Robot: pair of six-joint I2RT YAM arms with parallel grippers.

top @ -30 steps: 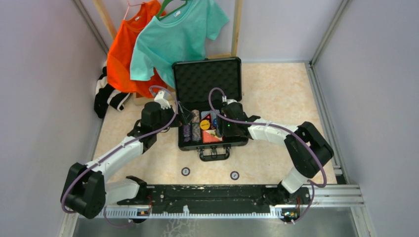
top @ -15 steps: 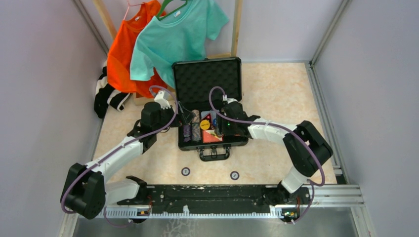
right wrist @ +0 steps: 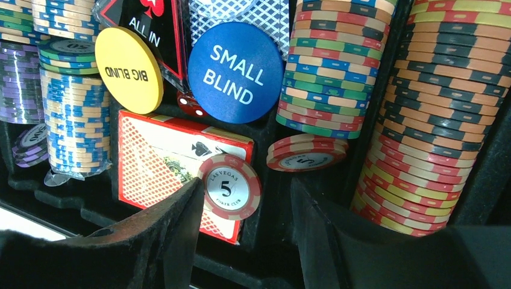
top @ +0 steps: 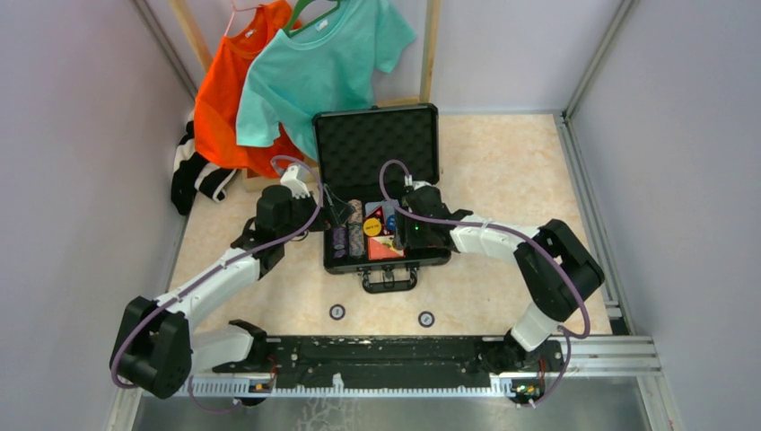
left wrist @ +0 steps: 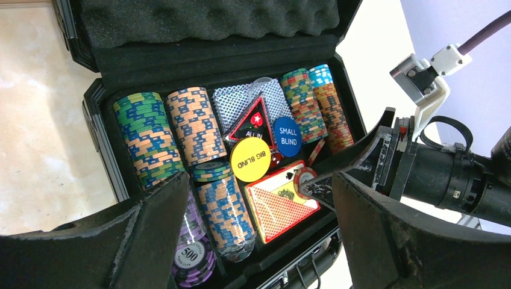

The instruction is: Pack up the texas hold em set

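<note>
Pale grey walls box in a beige marbled bench [top: 502,180], with an orange T-shirt [top: 224,99] and a teal T-shirt [top: 323,63] hanging at the back. At its middle sits the black hard briefcase [top: 386,263], its foam-lined lid [top: 377,144] propped upright so both arms can reach the tray. Multicoloured poker chips [right wrist: 422,120] lie on edge in rows in the foam channels, which should stop them sliding. The red-orange card box [right wrist: 159,162], round blue button [right wrist: 236,72] and round yellow button [right wrist: 129,69] fill the centre recess. The right gripper [right wrist: 247,192] reaches into the case, jaws about half open around a red-and-white five chip [right wrist: 228,188]. The chip lies against one finger with a gap at the other, so it looks unclamped. It probably belongs on the short red pile [right wrist: 307,153] beside it. The left gripper [left wrist: 259,186] hovers at the case's left edge, jaws spread wide and empty, seemingly kept clear. Two small round discs [top: 337,312] wait on the bench near the handle [top: 390,280], not yet packed.
</note>
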